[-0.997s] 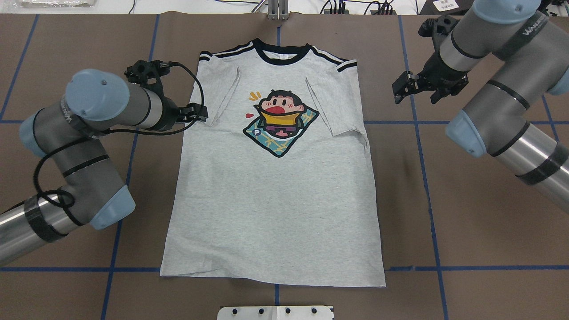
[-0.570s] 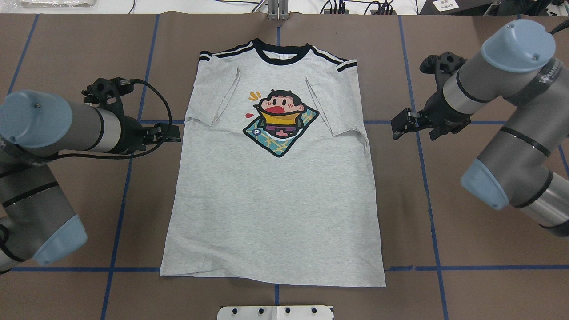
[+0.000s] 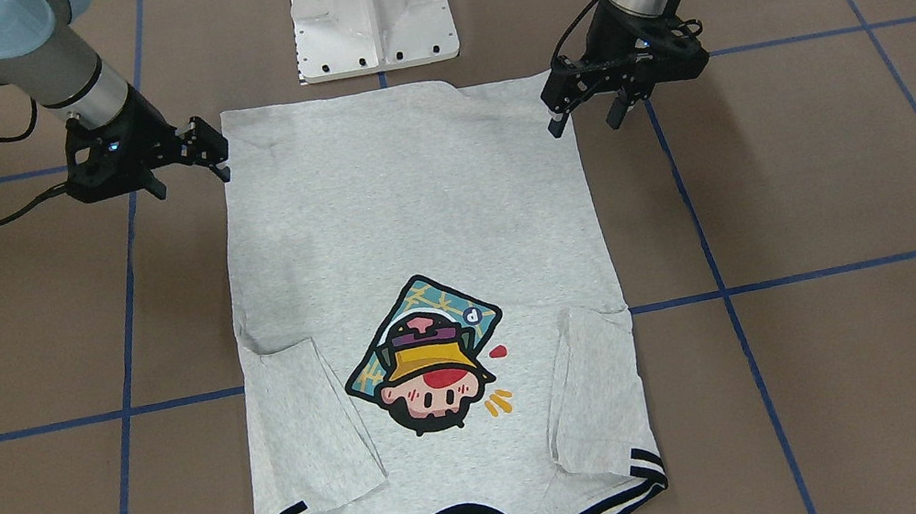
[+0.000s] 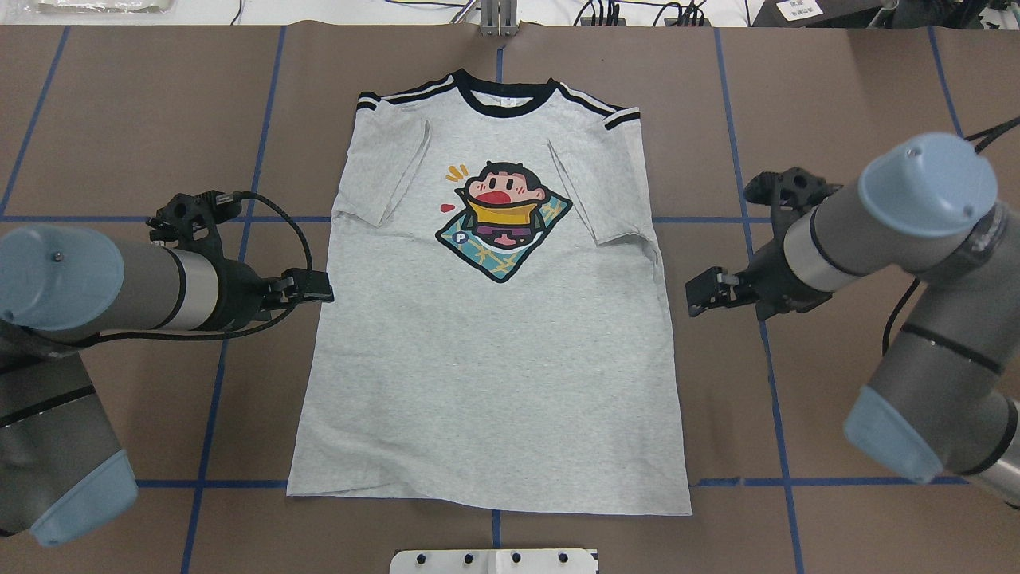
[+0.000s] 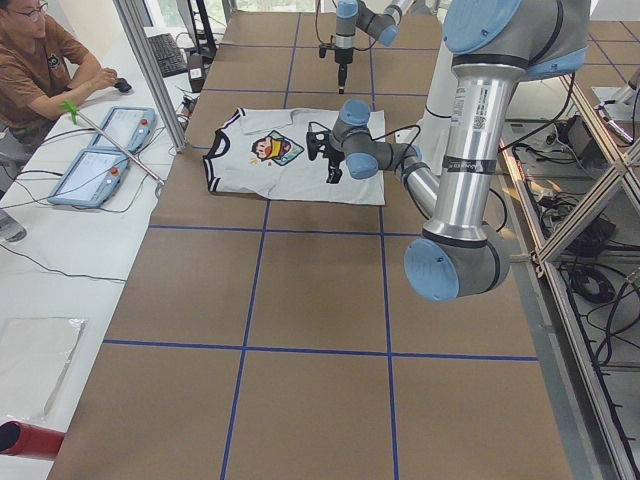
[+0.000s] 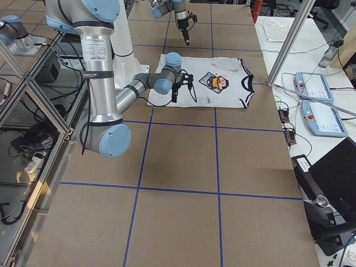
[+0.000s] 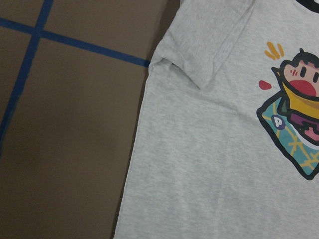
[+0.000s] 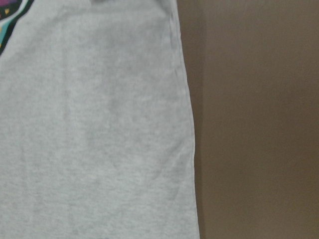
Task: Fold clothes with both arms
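Pedestal base, white metal [image 4: 494,560], sits nearest, at 6 o'clk of overhead view, on brown paper-covered table w/ blue tape grid [image 4: 837,119].

Just beyond it lies light heather-grey short-sleeved T-shirt [image 4: 494,383], flat on table, front up. Hem is at 6 o'clk toward base, black collar [image 4: 504,102] at 12 o'clk, far end. Both sleeves are folded in over chest, either side of colourful cartoon head in yellow scarf [image 4: 502,219]. Black-and-white striped trim runs along shoulders.

Black two-finger L gripper [image 4: 317,288], on silver-and-grey tubular L arm w/ light blue joint caps [image 4: 103,283], hangs at 9 o'clk of shirt, approx mid-length. Its tip is at shirt's side edge in overhead view, raised off cloth. Front-facing view shows its fingers [image 3: 555,124] spread apart, nothing btwn them.

R gripper [image 4: 700,293], on matching R arm [image 4: 876,231], hangs at 3 o'clk of shirt, just outside that side edge, not touching. Its fingers are also spread, holding nothing.

Wrist views look down on shirt's side edges and bare table beside them.

Farthest, past collar end in left side view: person in brown shirt [image 5: 40,60] seated at white desk w/ two blue-grey tablet pendants [image 5: 105,150].
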{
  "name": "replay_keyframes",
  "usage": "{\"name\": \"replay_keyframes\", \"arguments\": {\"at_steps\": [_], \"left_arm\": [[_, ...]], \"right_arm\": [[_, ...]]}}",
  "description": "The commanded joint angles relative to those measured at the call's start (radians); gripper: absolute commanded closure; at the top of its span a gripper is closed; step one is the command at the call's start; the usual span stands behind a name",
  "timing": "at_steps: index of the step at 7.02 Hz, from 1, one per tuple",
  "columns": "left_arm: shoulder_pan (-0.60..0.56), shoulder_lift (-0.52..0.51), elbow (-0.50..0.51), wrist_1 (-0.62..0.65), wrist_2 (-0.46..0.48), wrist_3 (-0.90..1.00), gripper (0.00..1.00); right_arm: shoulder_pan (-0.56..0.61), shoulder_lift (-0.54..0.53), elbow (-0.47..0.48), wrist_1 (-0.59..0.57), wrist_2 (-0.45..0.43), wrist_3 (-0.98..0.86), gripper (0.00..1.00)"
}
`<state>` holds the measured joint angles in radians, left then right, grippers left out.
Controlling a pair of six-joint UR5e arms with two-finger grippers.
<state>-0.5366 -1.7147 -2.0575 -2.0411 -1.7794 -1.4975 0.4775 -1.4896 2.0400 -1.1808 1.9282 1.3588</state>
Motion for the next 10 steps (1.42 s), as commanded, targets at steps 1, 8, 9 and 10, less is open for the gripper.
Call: {"name": "replay_keyframes", "arguments": {"at_steps": [1,8,9,10], "left_arm": [[0.006,0.021,-0.050,0.002,0.011,-0.001,0.01],[0.015,0.009,-0.056,0.004,0.011,0.008,0.01],[0.015,0.009,-0.056,0.002,0.011,0.008,0.01],[0.013,0.009,-0.056,0.004,0.011,0.008,0.01]], "right_arm": [[-0.189,-0.041,-0.006,0.066,-0.141,0.121,0.00],[-0.324,-0.083,-0.014,0.056,-0.195,0.330,0.12],[-0.329,-0.083,-0.017,0.055,-0.195,0.332,0.19],[-0.329,-0.083,-0.017,0.055,-0.195,0.332,0.27]]}}
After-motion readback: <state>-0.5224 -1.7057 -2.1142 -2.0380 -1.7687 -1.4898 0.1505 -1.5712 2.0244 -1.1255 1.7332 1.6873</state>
